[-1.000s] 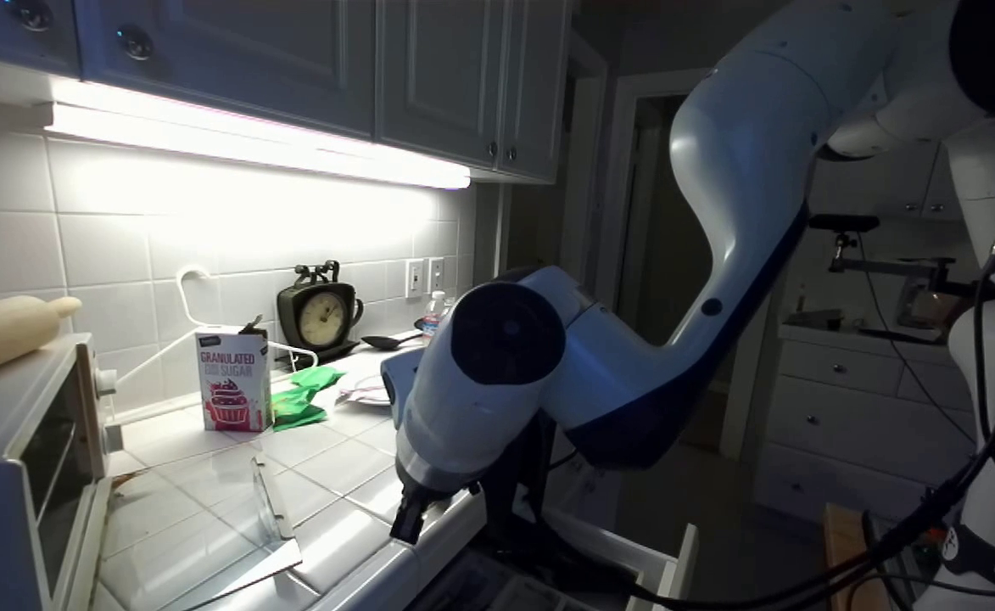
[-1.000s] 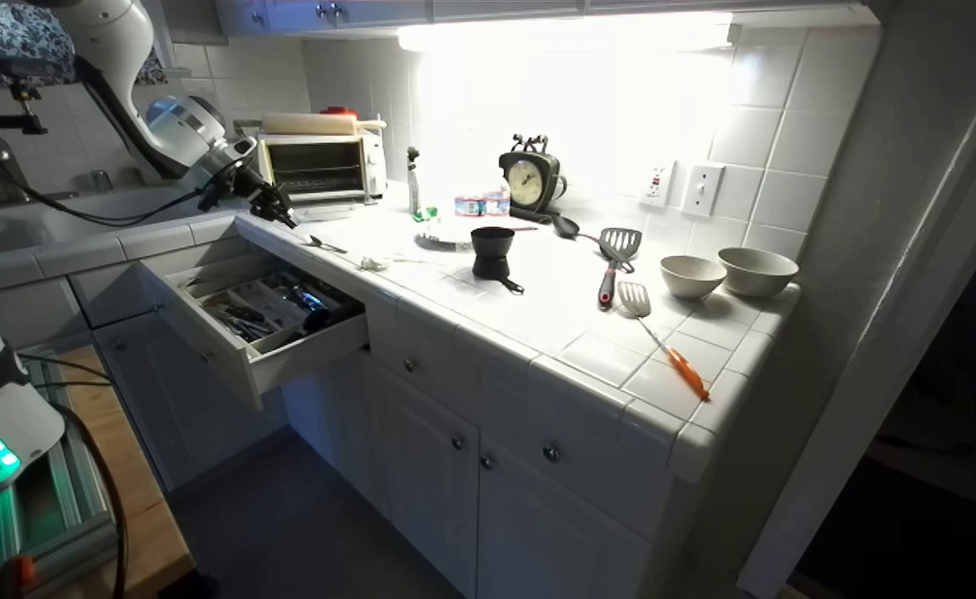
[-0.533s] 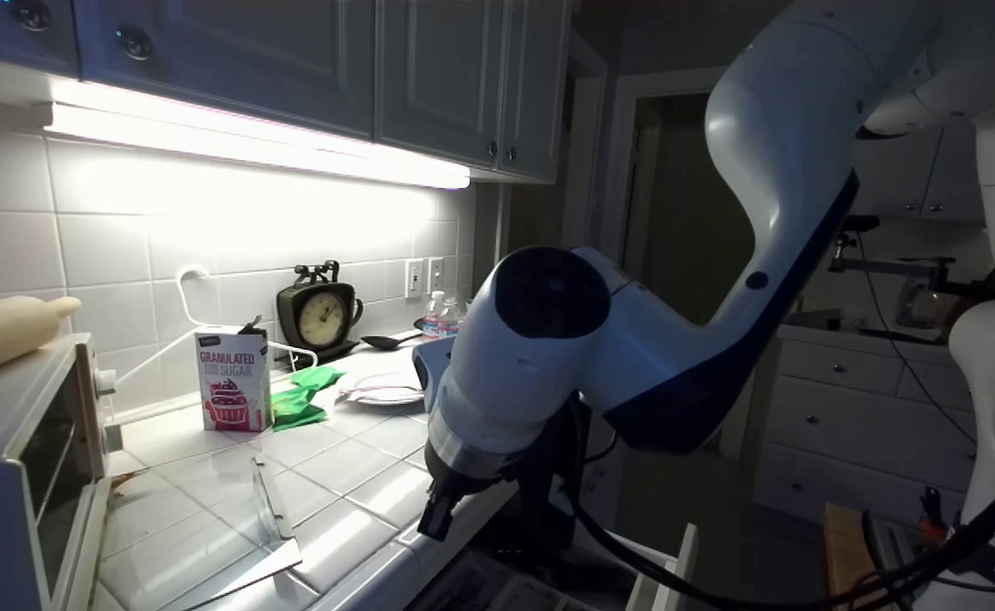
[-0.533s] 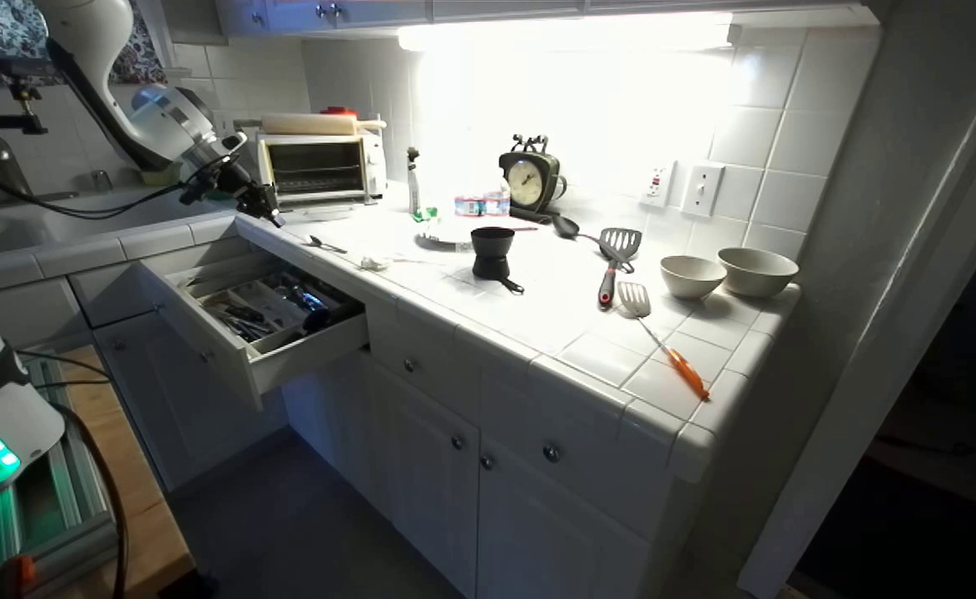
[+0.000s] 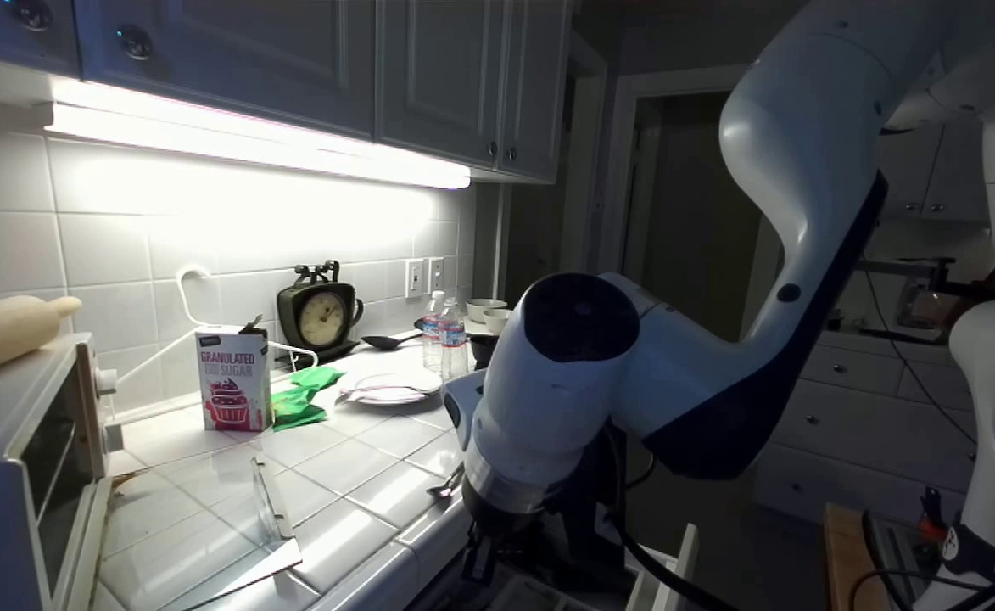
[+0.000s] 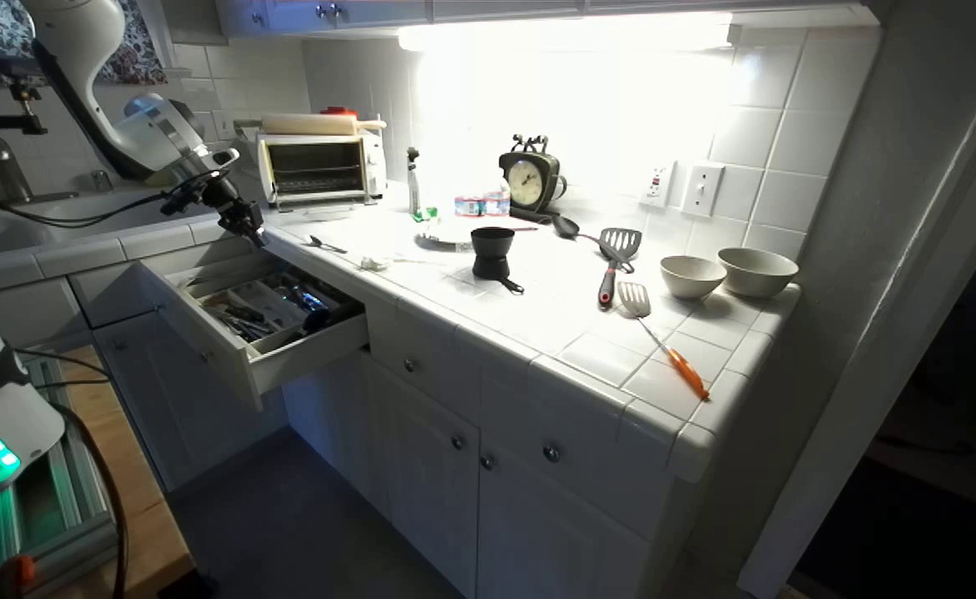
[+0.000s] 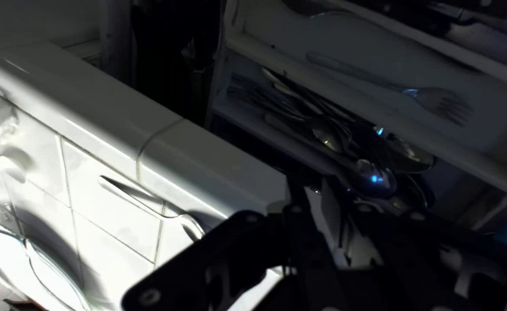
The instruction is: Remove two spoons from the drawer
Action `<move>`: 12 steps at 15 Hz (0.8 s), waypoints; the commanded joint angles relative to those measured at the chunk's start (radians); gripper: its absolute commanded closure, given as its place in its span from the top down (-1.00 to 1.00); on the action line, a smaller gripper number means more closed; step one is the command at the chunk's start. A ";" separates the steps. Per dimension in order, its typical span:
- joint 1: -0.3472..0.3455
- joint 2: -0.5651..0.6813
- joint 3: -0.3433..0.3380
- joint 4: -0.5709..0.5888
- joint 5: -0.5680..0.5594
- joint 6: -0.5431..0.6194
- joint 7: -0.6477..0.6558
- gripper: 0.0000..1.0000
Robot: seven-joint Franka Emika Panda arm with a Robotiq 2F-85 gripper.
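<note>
Spoons (image 7: pixel 374 180), glossy rounded metal, white drawer (image 6: pixel 309 356)

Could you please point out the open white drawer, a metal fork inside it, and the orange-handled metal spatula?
Open white drawer (image 6: pixel 313 353): in an exterior view, side wall.
Metal fork (image 7: pixel 430 99): wrist view, head.
Orange-handled metal spatula (image 6: pixel 686 373): in an exterior view, handle.

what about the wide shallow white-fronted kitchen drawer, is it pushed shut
No, in an exterior view the drawer stands pulled out from under the white tiled countertop, with metal cutlery showing inside.
</note>
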 commanded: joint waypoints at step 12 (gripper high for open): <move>0.021 0.155 -0.078 0.049 -0.132 0.109 0.038 -0.25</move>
